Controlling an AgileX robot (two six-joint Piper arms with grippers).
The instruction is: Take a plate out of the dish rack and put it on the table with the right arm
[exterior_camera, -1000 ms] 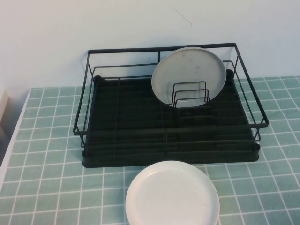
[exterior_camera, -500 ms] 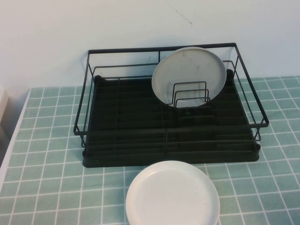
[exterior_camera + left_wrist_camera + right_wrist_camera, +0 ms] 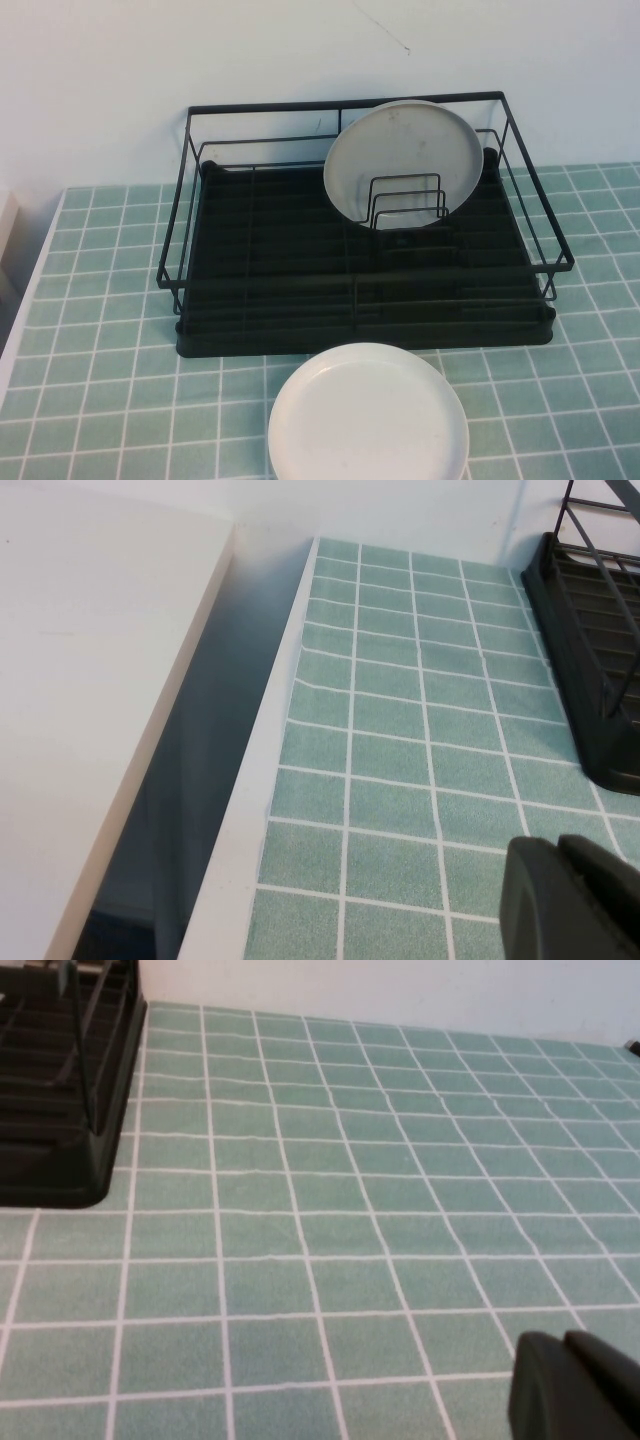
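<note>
The glossy white plate lies flat on the teal tiled table, just in front of the black wire dish rack. Neither arm shows in the high view. My right gripper is shut and empty, low over bare tiles to the right of the rack; the plate is out of that view. My left gripper is shut and empty over tiles near the table's left edge, with the rack's corner beside it.
A duller grey-white plate stands upright against the wire dividers at the rack's back right. The table's white left edge drops to a gap beside a white surface. A white wall is behind.
</note>
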